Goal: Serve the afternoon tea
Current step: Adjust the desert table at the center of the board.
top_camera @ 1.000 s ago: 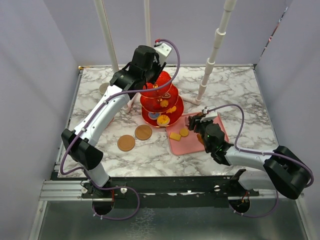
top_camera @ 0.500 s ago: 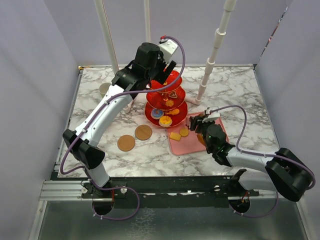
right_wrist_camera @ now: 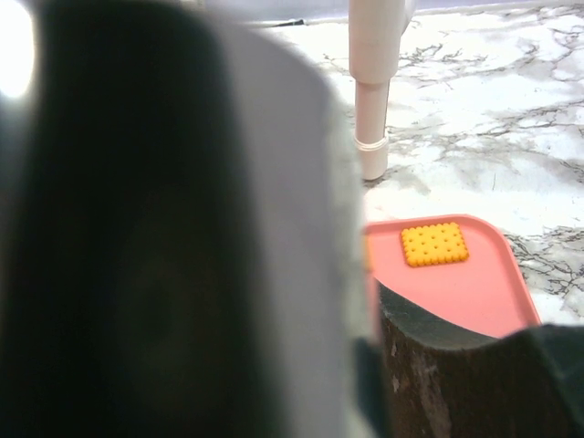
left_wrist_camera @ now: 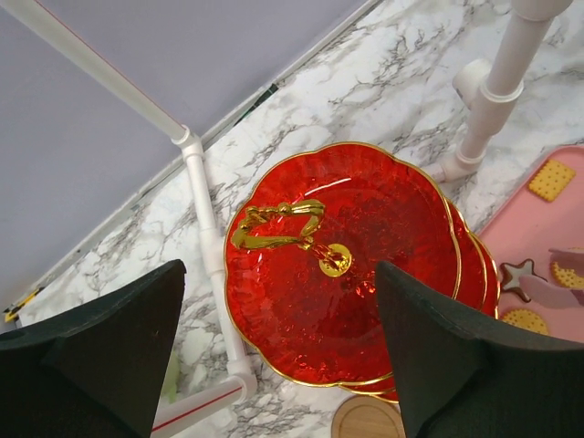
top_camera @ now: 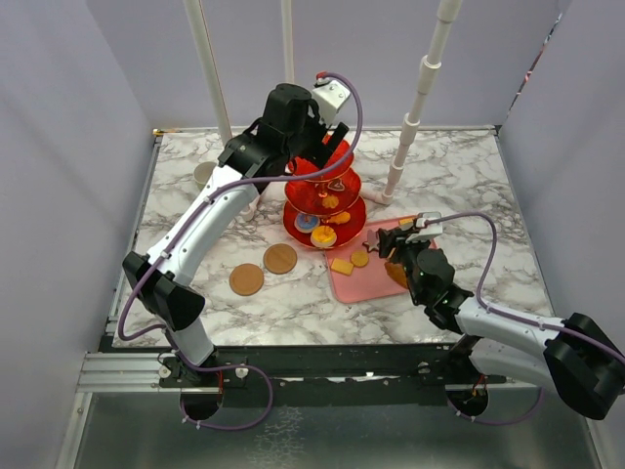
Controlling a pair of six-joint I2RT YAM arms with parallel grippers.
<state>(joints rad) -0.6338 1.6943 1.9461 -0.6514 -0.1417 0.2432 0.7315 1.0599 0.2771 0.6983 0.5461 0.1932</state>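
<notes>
Scalloped transl. red stand [left_wrist_camera: 388, 228], gold-rimmed

White posts [left_wrist_camera: 497, 96] close beside red stand [left_wrist_camera: 365, 228]

Left gripper [top_camera: 320, 145] has let go of the red stand's [top_camera: 349, 209] top, lifted a little, and now hangs over it with jaws spread wide. Stand sits slightly further right than before, turned so its cookies [top_camera: 323, 236] face differently. Right arm's elbow [top_camera: 586, 362] has swung right, and right gripper [top_camera: 391, 239] has edged right.
</notes>
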